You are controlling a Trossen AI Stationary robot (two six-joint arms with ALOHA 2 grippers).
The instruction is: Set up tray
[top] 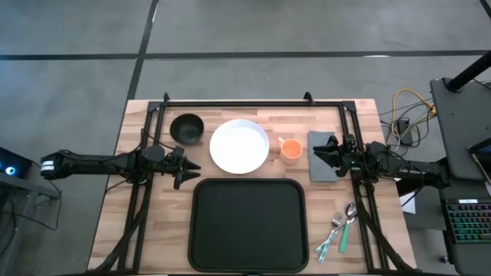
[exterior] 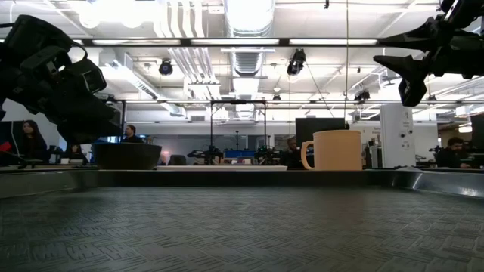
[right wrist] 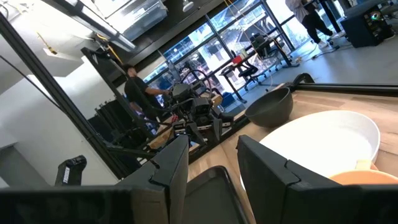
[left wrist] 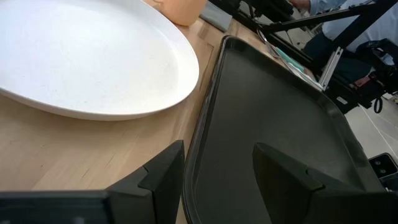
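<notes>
**Both grippers hanging apart over the table**

The large black rectangular tray (top: 248,224) is lying bottom centre. The left gripper (top: 186,168), fingers spread, is hovering off its upper-left corner. The right gripper (top: 320,150), fingers parted and empty, is hanging over the grey folded napkin (top: 321,170).

Plate (top: 239,146) behind tray (top: 247,224), bowl (top: 186,127) left, cup (top: 291,149) right.
</notes>
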